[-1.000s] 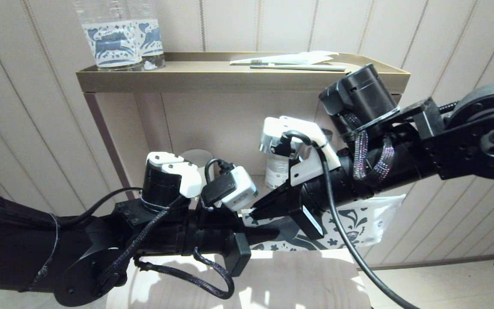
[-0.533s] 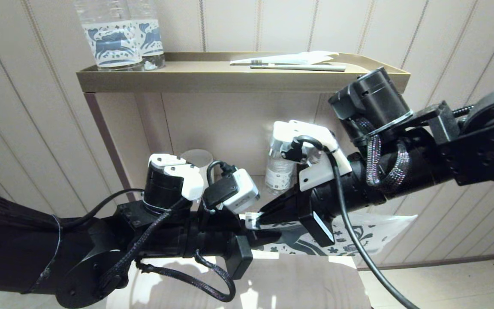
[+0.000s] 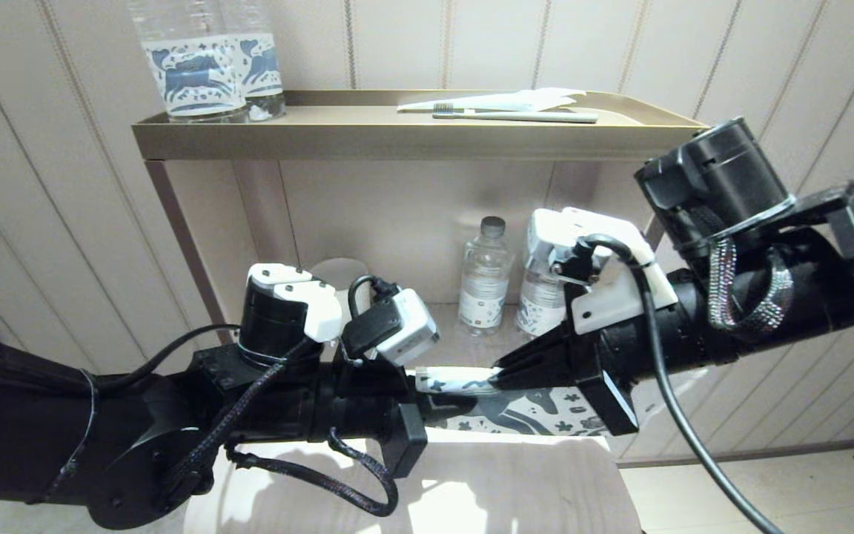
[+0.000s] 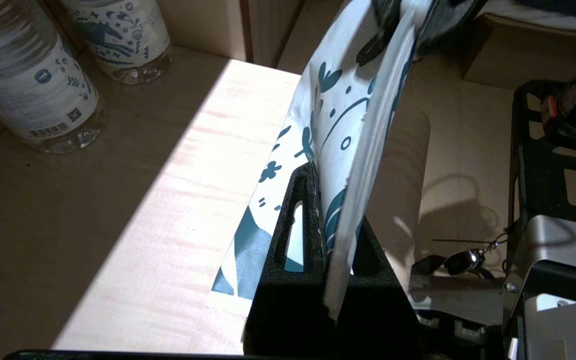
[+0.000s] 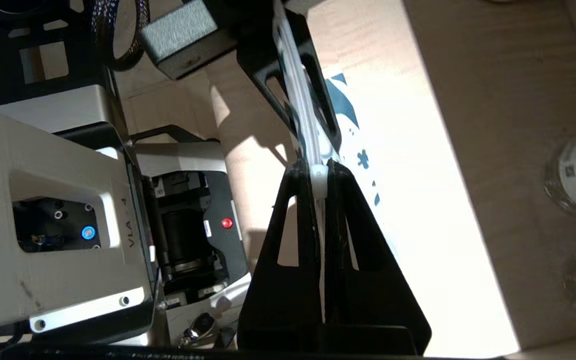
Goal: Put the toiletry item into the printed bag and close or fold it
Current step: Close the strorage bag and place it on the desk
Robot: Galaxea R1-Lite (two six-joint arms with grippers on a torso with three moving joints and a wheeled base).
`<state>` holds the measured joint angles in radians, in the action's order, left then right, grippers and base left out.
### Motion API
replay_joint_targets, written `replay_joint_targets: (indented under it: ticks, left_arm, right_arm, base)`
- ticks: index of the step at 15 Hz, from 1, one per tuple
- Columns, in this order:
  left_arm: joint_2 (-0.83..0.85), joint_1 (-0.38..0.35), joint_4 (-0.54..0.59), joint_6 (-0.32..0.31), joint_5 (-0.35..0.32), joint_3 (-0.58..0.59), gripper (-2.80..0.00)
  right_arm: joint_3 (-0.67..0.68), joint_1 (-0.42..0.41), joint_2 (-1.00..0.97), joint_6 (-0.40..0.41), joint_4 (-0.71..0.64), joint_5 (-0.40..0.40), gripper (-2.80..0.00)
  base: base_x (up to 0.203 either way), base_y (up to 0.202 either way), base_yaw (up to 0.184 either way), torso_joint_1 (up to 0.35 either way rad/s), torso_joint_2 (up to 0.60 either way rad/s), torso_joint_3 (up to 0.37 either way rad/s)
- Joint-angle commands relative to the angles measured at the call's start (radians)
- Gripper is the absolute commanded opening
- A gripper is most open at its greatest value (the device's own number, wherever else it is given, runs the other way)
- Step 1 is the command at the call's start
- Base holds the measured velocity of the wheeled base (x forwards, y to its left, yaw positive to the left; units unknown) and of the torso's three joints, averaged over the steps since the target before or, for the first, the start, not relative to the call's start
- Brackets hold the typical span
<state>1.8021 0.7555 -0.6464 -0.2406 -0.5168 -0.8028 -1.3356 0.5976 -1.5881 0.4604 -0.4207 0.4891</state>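
Note:
The printed bag [image 3: 538, 411], white with dark blue horse and flowers, hangs stretched between both grippers just above the pale wooden top. My left gripper [image 3: 434, 397] is shut on the bag's left end; in the left wrist view the bag [image 4: 338, 110] stands on edge in that gripper [image 4: 335, 200]. My right gripper [image 3: 497, 374] is shut on the bag's upper edge, a hand's width to the right of the left one. In the right wrist view a small white rounded nub sits between the right gripper's [image 5: 319, 167] tips. The slim grey-green toothbrush lies on the gold tray shelf.
A gold tray shelf [image 3: 412, 141] above holds two horse-label bottles [image 3: 204, 70], a grey-green toothbrush [image 3: 516, 116] and a white wrapper [image 3: 505, 100]. Behind the grippers stand two small bottles [image 3: 485, 278] and a pale cup [image 3: 342, 273]. The wooden top [image 3: 508, 489] lies below.
My right gripper has slid to the right along the bag's upper edge, away from the left gripper, uncovering the small bottles. The left gripper has stayed put, still holding the bag.

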Motion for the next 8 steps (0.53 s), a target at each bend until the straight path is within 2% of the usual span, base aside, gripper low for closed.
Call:
replay_joint_targets:
  ticks: [1, 8]
  left_arm:
    - [-0.009, -0.005, -0.004, -0.002, -0.003, 0.006, -2.8]
    - [-0.05, -0.013, -0.005, -0.003, -0.003, 0.034, -2.8]
  right_arm:
    - [0.032, -0.024, 0.059, 0.003, -0.004, 0.003, -2.8]
    - [0.2, -0.157, 0.211, 0.004, -0.004, 0.003, -2.8]
  base:
    - [0.0, 0.0, 0.0, 0.0, 0.0, 0.0]
    - [0.0, 0.0, 0.0, 0.0, 0.0, 0.0]
